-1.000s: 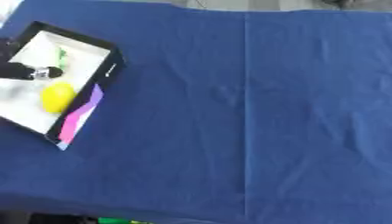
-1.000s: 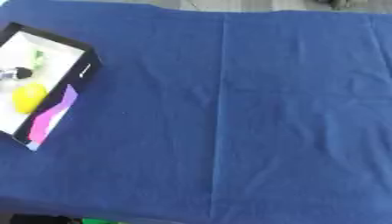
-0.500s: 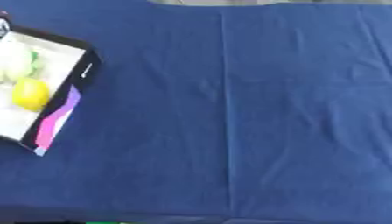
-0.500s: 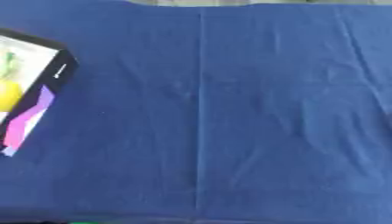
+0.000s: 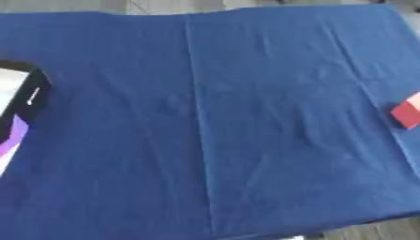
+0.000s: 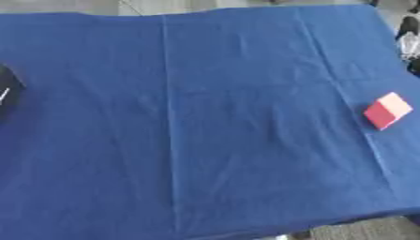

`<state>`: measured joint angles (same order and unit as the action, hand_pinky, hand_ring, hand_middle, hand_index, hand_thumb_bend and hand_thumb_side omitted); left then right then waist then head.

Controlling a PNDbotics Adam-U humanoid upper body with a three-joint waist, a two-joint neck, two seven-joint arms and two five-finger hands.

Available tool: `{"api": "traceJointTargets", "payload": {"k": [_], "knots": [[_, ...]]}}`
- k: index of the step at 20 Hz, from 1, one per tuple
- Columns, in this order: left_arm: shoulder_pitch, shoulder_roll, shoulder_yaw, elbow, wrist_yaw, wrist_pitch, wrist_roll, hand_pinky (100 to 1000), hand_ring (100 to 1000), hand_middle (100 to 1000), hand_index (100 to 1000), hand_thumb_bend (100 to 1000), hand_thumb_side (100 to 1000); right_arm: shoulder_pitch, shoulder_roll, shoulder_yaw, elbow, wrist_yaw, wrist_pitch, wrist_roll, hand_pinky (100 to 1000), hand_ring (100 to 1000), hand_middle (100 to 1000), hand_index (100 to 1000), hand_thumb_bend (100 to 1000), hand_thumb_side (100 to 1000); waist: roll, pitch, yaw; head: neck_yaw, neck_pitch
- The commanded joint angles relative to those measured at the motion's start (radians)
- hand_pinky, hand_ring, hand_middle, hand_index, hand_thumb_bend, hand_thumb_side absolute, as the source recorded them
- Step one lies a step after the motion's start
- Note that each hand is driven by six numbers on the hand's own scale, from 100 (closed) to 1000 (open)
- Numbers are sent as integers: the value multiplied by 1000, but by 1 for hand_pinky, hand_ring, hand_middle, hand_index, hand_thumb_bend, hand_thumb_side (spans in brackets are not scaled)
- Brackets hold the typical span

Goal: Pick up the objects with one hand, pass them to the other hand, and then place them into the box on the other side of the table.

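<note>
A small red block (image 6: 386, 110) with a paler pink top face lies on the blue cloth near the table's right side. At the left edge, only the corner of the black-rimmed box (image 5: 31, 96) shows, with its white inside and a purple patch on its side. What the box holds is out of view. Only my right hand shows, at the top right edge of the right eye view.
A blue cloth (image 6: 205, 122) with fold lines covers the whole table. Its front edge runs along the bottom right, with grey floor (image 6: 361, 229) beyond. My right hand shows past the table's right edge at the top.
The camera has swung to the right: the box has slid almost out of view at the left, and the red block has come into view at the right.
</note>
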<state>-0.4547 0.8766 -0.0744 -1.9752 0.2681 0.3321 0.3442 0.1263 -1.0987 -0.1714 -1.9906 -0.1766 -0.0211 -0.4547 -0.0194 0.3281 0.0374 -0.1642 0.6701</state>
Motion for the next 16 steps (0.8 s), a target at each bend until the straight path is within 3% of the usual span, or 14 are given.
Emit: {"api": "traceJointTargets", "payload": {"k": [1, 4, 7, 11, 16], "knots": [[-9, -43, 15, -24, 78, -119, 62, 887, 790, 776, 923, 162, 871, 18, -5, -24, -9, 26, 12, 27, 876, 812, 792, 899, 100, 360, 1, -12, -2, -11, -26], [-19, -111, 10, -25, 116, -215, 77, 886, 789, 775, 915, 165, 844, 47, 16, -19, -9, 63, 41, 52, 881, 836, 814, 915, 100, 349, 2, -7, -1, -19, -37], [-25, -149, 1, -25, 125, -255, 75, 893, 802, 782, 912, 163, 848, 79, 33, -8, -9, 145, 104, 134, 888, 874, 842, 948, 100, 391, 2, -3, 2, -21, -39], [-21, -157, -8, -25, 124, -248, 46, 893, 800, 780, 906, 153, 854, 111, 49, -8, -9, 298, 197, 312, 900, 897, 854, 944, 100, 412, 4, -1, 3, -31, -39], [-18, -159, -11, -25, 116, -222, 36, 892, 799, 776, 896, 140, 857, 137, 67, -9, -9, 436, 232, 477, 909, 907, 843, 934, 139, 424, 5, 0, 0, -64, -35]]}}
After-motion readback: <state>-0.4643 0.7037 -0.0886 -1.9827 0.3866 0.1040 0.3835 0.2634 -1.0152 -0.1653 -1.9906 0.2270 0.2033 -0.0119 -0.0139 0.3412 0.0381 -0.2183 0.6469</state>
